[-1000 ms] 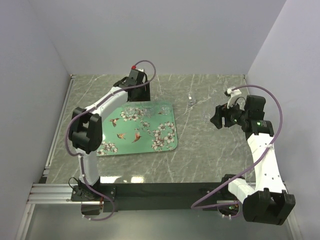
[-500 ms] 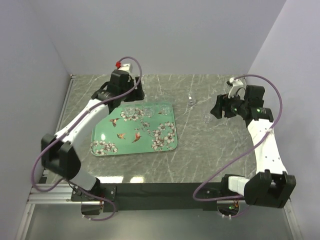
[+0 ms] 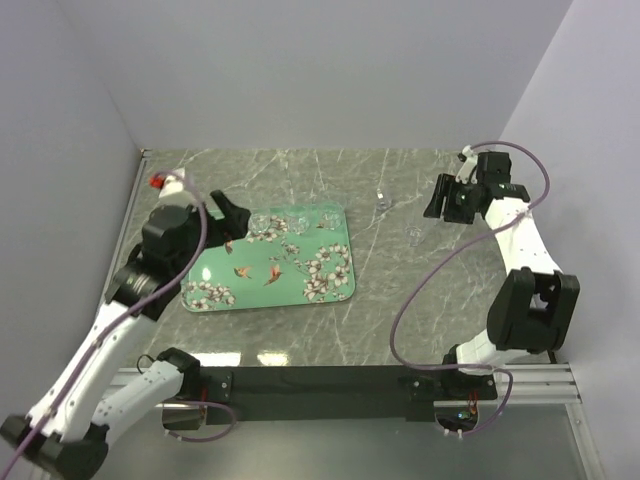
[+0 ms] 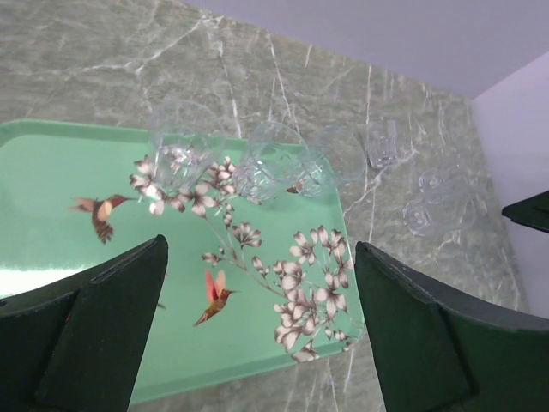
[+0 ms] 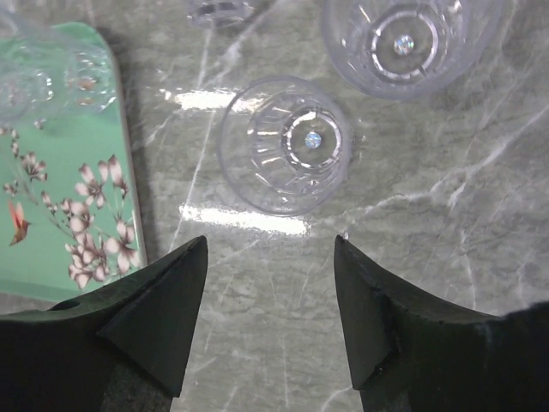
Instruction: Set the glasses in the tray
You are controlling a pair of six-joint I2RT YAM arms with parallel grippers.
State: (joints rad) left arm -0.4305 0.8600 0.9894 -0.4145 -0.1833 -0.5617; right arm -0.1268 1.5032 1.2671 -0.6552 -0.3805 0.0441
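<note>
Mint-green and printed with blossoms and birds, the tray [image 3: 258,290] is seen lying on the marble-patterned table [image 3: 400,310], left of centre. Three of the glasses [image 3: 295,222] are lined up inside it along its 12 o'clock edge. More clear glasses are left on the bare table out at the tray's 2 o'clock, among them a small straight-sided glass [image 3: 382,198].

The left arm is bent up from the 7 o'clock corner. The left gripper [image 3: 232,215] is held over the tray's 10 o'clock corner and aimed toward 3 o'clock. In its wrist view the fingers [image 4: 103,335] are spread wide with nothing between them.

The right arm is stretched far forward, its wrist turned toward 9 o'clock. The right gripper [image 3: 438,198] is held above the loose glasses. Its fingers [image 5: 163,318] are parted and empty. A ribbed glass [image 5: 285,144] is shown upright just beyond the tips, untouched, with a second glass [image 5: 410,43] at its 1 o'clock.
</note>
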